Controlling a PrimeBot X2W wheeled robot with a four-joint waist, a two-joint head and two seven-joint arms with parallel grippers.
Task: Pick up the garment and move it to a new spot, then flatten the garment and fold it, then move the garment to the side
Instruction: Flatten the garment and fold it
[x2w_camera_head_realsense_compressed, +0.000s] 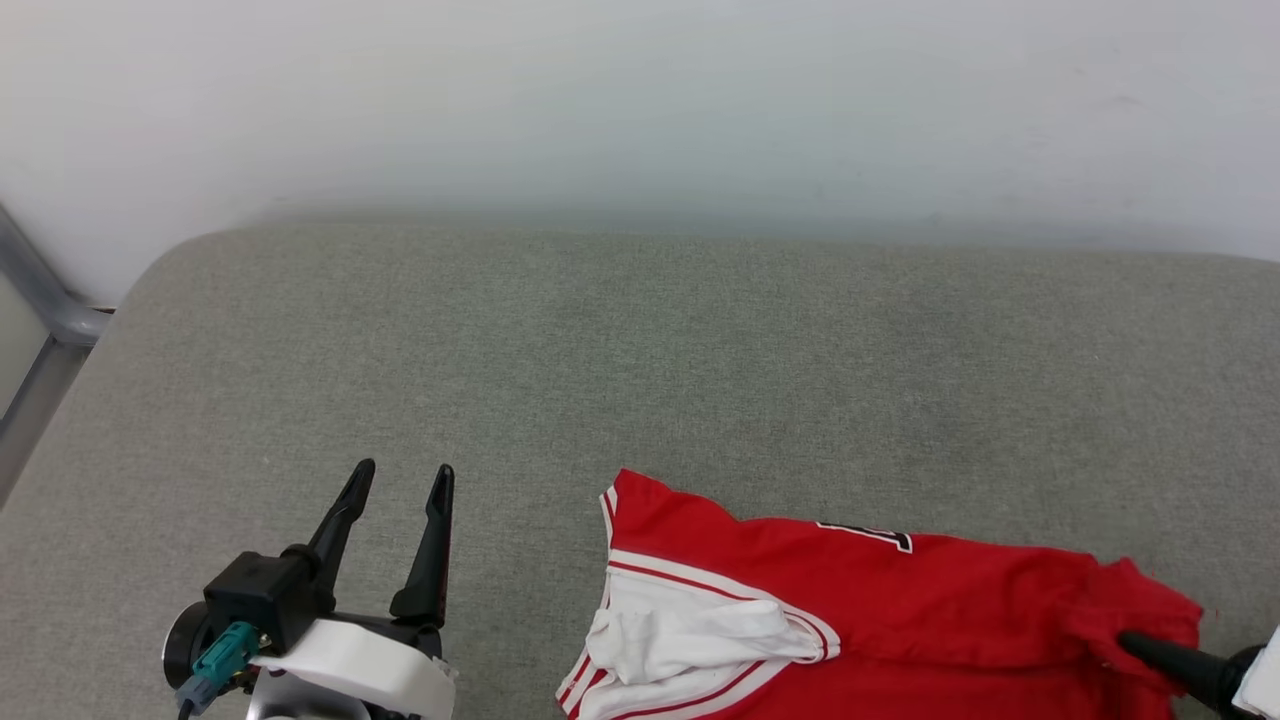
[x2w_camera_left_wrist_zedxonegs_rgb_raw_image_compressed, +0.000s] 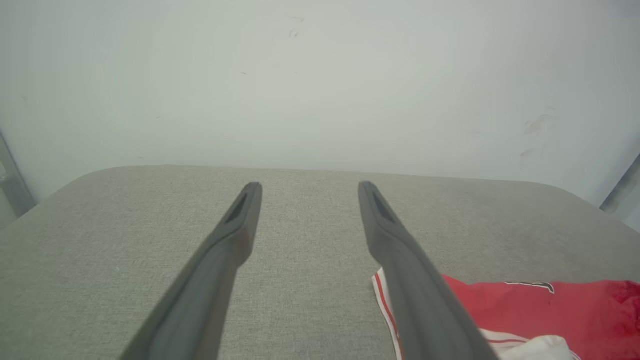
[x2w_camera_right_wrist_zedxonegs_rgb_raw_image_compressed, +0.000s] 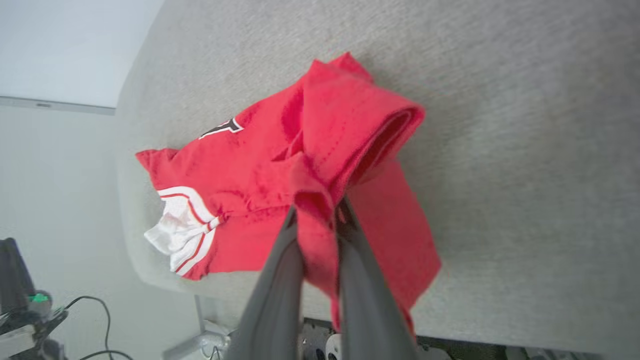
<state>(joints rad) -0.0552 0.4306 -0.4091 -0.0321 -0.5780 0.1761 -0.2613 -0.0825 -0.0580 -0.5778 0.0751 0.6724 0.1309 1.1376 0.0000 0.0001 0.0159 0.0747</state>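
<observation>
The garment (x2w_camera_head_realsense_compressed: 900, 610), a red jersey with white striped trim and a dark printed number, lies crumpled at the near right of the grey padded table (x2w_camera_head_realsense_compressed: 640, 380). My right gripper (x2w_camera_head_realsense_compressed: 1130, 645) comes in from the lower right and is shut on a red fold at the garment's right end; in the right wrist view its two fingers pinch a bunched red ridge of the garment (x2w_camera_right_wrist_zedxonegs_rgb_raw_image_compressed: 320, 165), with the gripper (x2w_camera_right_wrist_zedxonegs_rgb_raw_image_compressed: 317, 212) closed around it. My left gripper (x2w_camera_head_realsense_compressed: 400, 480) stands open over bare table to the garment's left, nothing between its fingers. The left wrist view shows the open left gripper (x2w_camera_left_wrist_zedxonegs_rgb_raw_image_compressed: 310, 187) and the garment (x2w_camera_left_wrist_zedxonegs_rgb_raw_image_compressed: 540, 310) at its lower right.
A pale wall (x2w_camera_head_realsense_compressed: 640, 100) runs behind the table's far edge. A grey metal frame (x2w_camera_head_realsense_compressed: 40, 300) stands off the table's left corner. Below the table's near edge, cables and equipment (x2w_camera_right_wrist_zedxonegs_rgb_raw_image_compressed: 30, 310) sit on the floor. Bare table surface spreads left and behind the garment.
</observation>
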